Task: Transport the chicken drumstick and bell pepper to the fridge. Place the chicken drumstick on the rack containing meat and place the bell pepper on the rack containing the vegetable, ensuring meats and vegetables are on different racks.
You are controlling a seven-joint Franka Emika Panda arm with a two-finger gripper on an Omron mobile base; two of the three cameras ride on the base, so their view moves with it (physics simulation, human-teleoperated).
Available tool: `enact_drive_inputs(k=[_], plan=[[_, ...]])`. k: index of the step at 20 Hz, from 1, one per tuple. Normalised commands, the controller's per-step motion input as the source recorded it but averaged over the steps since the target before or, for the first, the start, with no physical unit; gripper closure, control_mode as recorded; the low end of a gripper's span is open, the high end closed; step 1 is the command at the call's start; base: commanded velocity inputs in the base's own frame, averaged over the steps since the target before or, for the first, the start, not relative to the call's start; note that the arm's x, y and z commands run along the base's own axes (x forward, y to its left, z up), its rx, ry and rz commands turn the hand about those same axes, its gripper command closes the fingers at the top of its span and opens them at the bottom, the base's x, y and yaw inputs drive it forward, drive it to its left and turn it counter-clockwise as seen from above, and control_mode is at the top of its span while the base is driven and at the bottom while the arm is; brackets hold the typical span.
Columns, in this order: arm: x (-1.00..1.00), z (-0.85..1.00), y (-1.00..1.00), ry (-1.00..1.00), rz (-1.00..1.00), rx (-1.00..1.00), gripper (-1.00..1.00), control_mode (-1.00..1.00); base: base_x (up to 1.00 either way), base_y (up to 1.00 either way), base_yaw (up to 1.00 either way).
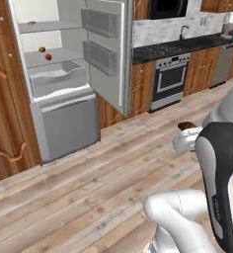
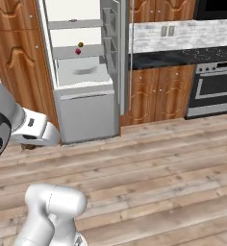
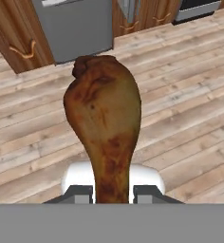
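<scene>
My gripper is shut on the thin bone end of the golden-brown chicken drumstick, whose thick end points at the fridge's grey lower drawer across the wooden floor. A brown tip of the drumstick peeks past my arm. The fridge stands open. The red bell pepper lies on its second shelf beside the yellow-brown vegetable. A small flat piece of meat sits on the top rack.
The open fridge door with its bins juts out to the right of the shelves. Wooden cabinets flank the fridge. An oven sits under a dark counter. Wooden floor lies between me and the fridge.
</scene>
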Motion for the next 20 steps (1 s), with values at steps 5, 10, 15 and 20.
enact_drive_inputs(k=[5, 10, 15, 20], plan=[[0.0, 0.0, 0.0, 0.0, 0.0, 0.0, 1.0, 1.0, 1.0, 0.88, -0.25], [0.0, 0.0, 0.0, 0.0, 0.0, 0.0, 1.0, 1.0, 1.0, 1.0, -0.14], [0.0, 0.0, 0.0, 0.0, 0.0, 0.0, 1.0, 1.0, 1.0, 0.63, 0.02], [0.0, 0.0, 0.0, 0.0, 0.0, 0.0, 1.0, 1.0, 1.0, 0.09, 0.14]])
